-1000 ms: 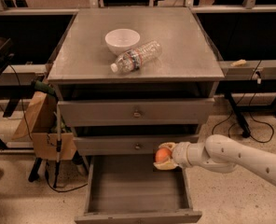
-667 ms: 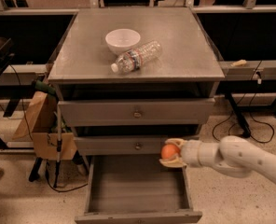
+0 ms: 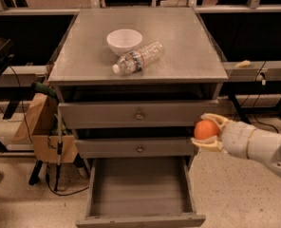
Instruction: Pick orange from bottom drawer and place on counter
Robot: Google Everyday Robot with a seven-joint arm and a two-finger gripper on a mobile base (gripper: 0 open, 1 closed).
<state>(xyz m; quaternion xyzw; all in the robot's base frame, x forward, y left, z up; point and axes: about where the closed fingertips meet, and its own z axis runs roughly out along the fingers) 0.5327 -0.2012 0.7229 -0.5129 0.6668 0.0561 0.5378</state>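
Note:
My gripper (image 3: 206,131) is shut on the orange (image 3: 205,129), holding it in the air at the right edge of the cabinet, level with the gap between the two knobbed drawers. The arm comes in from the right. The bottom drawer (image 3: 139,217) is pulled open below and to the left of the gripper, and its inside looks empty. The counter (image 3: 188,51) is above the gripper.
A white bowl (image 3: 124,41) and a clear plastic water bottle (image 3: 139,57) lying on its side sit on the counter's middle left. A cardboard box (image 3: 41,122) and cane lean at the cabinet's left. Desks and cables stand behind.
My gripper has carried the orange up and to the right, from in front of the lower knobbed drawer to beside the cabinet's right edge.

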